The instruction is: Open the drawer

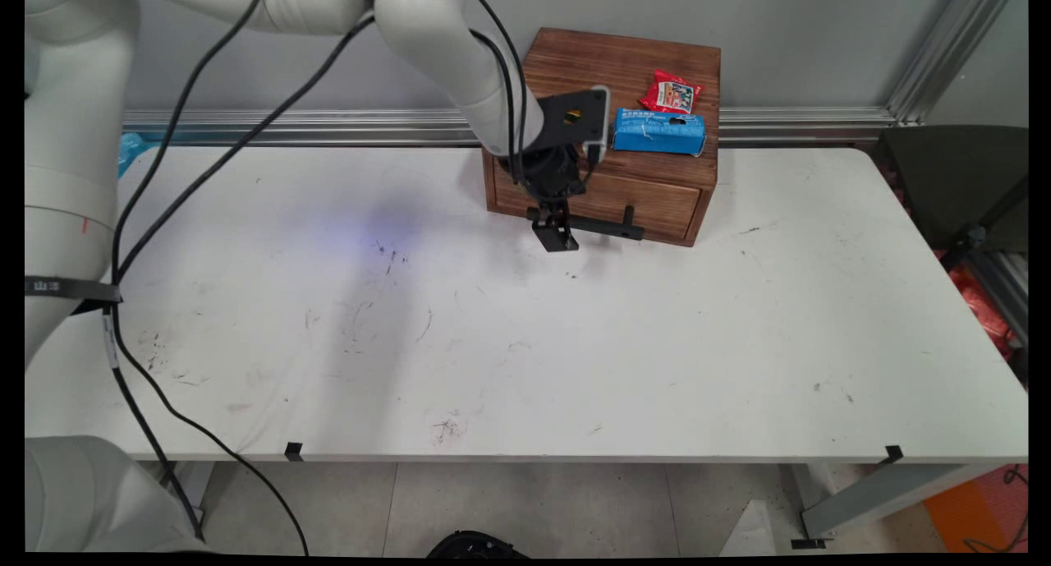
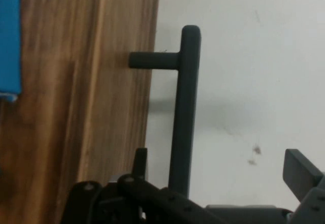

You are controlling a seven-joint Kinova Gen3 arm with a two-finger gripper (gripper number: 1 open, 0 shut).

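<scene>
The fingers (image 2: 299, 176) stand wide apart astride the black handle (image 2: 184, 112) of the wooden drawer box (image 1: 608, 131), seemingly not gripping it.

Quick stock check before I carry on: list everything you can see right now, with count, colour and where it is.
wooden drawer box: one, brown, far side of the table against the wall
drawer handle: one, black bar, on the box front
tissue pack: one, blue, on top of the box
snack packet: one, red, on the box behind the tissue pack
table: one, white, scuffed
cables: black, hanging from the arm
arm: one, white, reaching in from upper left
claw: one, black, open, straddling the handle's left part
</scene>
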